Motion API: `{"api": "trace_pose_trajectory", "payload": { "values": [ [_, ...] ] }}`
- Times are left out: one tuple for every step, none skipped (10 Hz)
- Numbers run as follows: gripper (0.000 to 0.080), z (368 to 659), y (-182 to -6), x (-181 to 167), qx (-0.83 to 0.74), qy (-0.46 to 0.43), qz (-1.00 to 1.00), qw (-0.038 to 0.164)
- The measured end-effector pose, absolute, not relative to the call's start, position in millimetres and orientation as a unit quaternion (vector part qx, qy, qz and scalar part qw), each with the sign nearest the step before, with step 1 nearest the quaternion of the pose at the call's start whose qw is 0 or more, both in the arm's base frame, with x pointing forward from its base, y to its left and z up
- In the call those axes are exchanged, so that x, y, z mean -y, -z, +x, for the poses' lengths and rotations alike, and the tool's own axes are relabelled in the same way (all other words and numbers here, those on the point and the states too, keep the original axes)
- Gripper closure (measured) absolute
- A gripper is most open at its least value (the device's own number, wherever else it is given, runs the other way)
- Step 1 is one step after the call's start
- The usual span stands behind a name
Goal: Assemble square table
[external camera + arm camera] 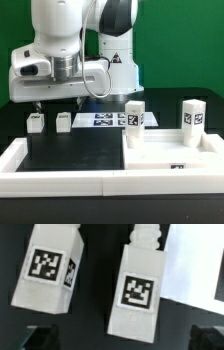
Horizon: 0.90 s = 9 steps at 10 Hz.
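Nearest runs the long white rim (pixel 60 178) edging the black surface (pixel 70 150). It has no role in the task, though a leg knocked loose could skid up against it.

Just behind it, on the exterior view's right, lies the square tabletop (pixel 170 152). One upright leg (pixel 135 115) stands at its far left corner and another upright leg (pixel 192 115) at its far right corner. I cannot tell whether either is screwed home, so a bump to the slab might topple them.

Farther back, on the exterior view's left, two more legs lie on the surface. The left loose leg (pixel 37 122) and the right loose leg (pixel 64 121) are near each other but apart, and the marker board (pixel 105 120) lies just beside the right one.

Above this pair hangs the gripper (pixel 57 102), spread wide and holding nothing. In the wrist view its dark fingertips (pixel 40 336) stand either side of the right leg only, the left one in line with the left leg.

That is the main hazard, as I judge it. If the gripper came straight down and closed, it could pinch one askew. Both legs also lie at a slant to the line between the fingers, so a grip taken without turning the wrist would likely twist the leg and leave it crooked for screwing in. A fingertip could also land on top of a leg and flick it away
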<state>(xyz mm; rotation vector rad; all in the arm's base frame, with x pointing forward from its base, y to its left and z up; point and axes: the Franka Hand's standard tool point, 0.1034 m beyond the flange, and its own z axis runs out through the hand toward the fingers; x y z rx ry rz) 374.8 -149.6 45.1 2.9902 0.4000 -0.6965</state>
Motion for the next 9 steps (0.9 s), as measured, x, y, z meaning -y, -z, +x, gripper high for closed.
{"api": "trace_pose_trajectory", "payload": {
  "values": [
    [0.0151, 374.6, -44.9, 149.7, -0.129, 0.225, 0.965, 0.023],
    [0.0151, 374.4, -44.7, 149.7, -0.129, 0.225, 0.965, 0.023],
    [0.0151, 373.8, -43.4, 149.5, -0.115, 0.227, 0.967, 0.028],
    [0.0151, 371.5, -39.1, 147.5, -0.089, 0.232, 0.968, 0.037],
    [0.0151, 369.9, -37.1, 146.1, -0.089, 0.238, 0.966, 0.038],
    [0.0151, 369.7, -37.1, 146.2, -0.089, 0.244, 0.965, 0.037],
    [0.0151, 369.4, -36.9, 146.3, -0.089, 0.245, 0.965, 0.038],
    [0.0151, 364.9, -37.1, 145.0, -0.086, 0.266, 0.96, 0.035],
    [0.0151, 363.3, -37.0, 143.8, -0.083, 0.301, 0.95, 0.032]
  ]
}}
